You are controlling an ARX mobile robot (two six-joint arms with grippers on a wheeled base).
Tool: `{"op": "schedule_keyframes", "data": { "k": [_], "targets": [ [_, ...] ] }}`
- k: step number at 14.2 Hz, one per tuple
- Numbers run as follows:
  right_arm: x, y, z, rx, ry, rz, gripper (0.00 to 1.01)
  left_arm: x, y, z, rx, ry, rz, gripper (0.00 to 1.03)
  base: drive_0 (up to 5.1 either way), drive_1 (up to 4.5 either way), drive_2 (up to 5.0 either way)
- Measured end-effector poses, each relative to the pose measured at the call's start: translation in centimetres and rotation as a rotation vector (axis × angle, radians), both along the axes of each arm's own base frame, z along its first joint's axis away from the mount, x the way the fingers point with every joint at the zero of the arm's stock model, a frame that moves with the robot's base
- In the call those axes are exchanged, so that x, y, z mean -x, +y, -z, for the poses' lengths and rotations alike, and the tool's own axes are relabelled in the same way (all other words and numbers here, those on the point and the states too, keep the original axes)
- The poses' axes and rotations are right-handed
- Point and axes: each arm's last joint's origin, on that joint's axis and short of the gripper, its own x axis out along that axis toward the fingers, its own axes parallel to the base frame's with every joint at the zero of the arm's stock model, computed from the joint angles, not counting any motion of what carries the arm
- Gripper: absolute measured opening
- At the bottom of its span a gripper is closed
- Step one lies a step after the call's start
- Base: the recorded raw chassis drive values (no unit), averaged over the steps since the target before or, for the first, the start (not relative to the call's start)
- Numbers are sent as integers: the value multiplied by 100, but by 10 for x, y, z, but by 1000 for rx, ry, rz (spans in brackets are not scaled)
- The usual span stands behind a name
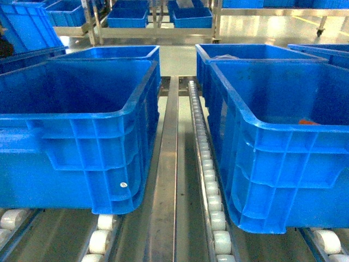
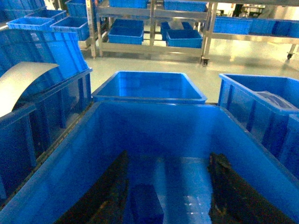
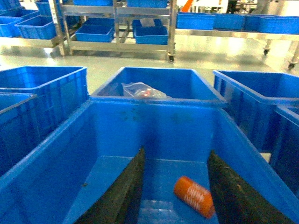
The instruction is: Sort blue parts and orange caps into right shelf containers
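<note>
I work in a warehouse: blue bins (image 1: 76, 136) on a steel roller rack (image 1: 210, 185), shelving (image 2: 154, 28) behind.

- Two large blue containers are seen up front on the shelf (image 1: 173, 180): the left container (image 1: 82, 158) fills the left of the frame, the right container (image 1: 278, 164) the right.
- A steel beam and a row of white rollers (image 1: 210, 180) are framed between them.
- A sliver of an orange cylinder (image 1: 308, 121) is glimpsed at right, inside the right container.
- More blue bins (image 1: 128, 16) are lined up along the top.

Both grippers (image 2: 168, 196) (image 3: 175, 196) half open, empty
</note>
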Motion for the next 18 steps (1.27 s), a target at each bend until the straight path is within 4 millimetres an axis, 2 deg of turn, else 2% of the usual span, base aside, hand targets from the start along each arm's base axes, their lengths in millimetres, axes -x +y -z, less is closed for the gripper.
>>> {"op": "schedule_keyframes", "data": {
  "k": [3,4,8,11,12,13,15,18],
  "targets": [
    [51,-5,17,-2,22,18,5,50,-1,21,-1,29,3,8,0,0,0],
    [64,-4,20,-4,24,11,2,62,-1,24,-2,29,3,2,0,0,0],
    [105,-4,30,-5,28,12,2,103,-1,34,-2,31,3,2,0,0,0],
    [127,-4,38,-5,10,12,2,126,-1,38,-2,-8,3,2,0,0,0],
    [135,-4,47,-5,56,12,2,132,-1,48,-2,33,3,2,0,0,0],
    [142,-4,46,-5,44,12,2,139,-1,54,-2,65,3,2,0,0,0],
    [150,-4,40,-5,19,12,2,147,-1,46,-2,20,3,2,0,0,0],
    [165,-4,39,-5,15,12,2,162,-1,45,-2,21,3,2,0,0,0]
  ]
}}
